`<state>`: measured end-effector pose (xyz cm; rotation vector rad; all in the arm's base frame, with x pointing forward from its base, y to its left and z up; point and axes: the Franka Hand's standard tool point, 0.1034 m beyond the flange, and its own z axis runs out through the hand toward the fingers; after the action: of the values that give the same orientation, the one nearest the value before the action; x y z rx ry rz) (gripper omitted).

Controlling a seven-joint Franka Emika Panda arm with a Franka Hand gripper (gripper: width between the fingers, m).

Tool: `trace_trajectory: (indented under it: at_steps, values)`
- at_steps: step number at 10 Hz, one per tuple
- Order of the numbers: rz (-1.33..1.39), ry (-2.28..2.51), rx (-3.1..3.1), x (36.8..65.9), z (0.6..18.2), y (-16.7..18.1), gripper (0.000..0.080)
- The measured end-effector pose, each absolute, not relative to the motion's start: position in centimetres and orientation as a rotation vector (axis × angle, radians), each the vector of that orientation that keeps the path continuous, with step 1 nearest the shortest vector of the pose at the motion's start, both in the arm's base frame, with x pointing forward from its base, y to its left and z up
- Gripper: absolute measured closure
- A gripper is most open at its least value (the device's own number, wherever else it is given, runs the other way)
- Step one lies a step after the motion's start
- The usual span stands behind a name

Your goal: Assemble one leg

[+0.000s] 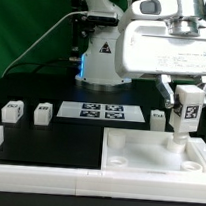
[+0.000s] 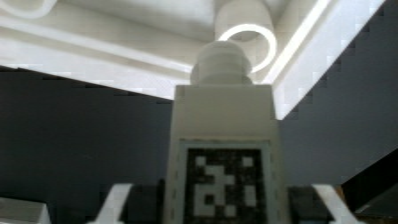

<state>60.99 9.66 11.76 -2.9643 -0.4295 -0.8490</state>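
My gripper (image 1: 187, 102) is shut on a leg (image 1: 185, 116), a white post with a black-and-white marker. It holds the leg nearly upright over the far right corner of the white tabletop (image 1: 136, 164), the lower end at or just above the surface. In the wrist view the leg (image 2: 222, 120) runs between the fingers (image 2: 128, 205) of the gripper (image 2: 226, 208). Its round peg end (image 2: 221, 62) is close to a ring-shaped hole (image 2: 254, 42) in the tabletop. Three more legs lie on the black table: two (image 1: 12, 111) (image 1: 42, 111) at the exterior view's left, one (image 1: 158, 118) beside the held leg.
The marker board (image 1: 100, 112) lies at the back middle of the table. The robot base (image 1: 103, 56) stands behind it. A white raised rim (image 1: 47, 155) runs along the front, joined to the tabletop's front edge.
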Motion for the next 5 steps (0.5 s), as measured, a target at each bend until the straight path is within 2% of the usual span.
trace_trajectory:
  at_steps: [2, 5]
  values:
    - [-0.847, -0.429, -2.965, 61.0, 11.6, 9.7, 0.0506]
    - [-0.856, -0.425, -2.958, 62.8, 10.9, 10.0, 0.0506]
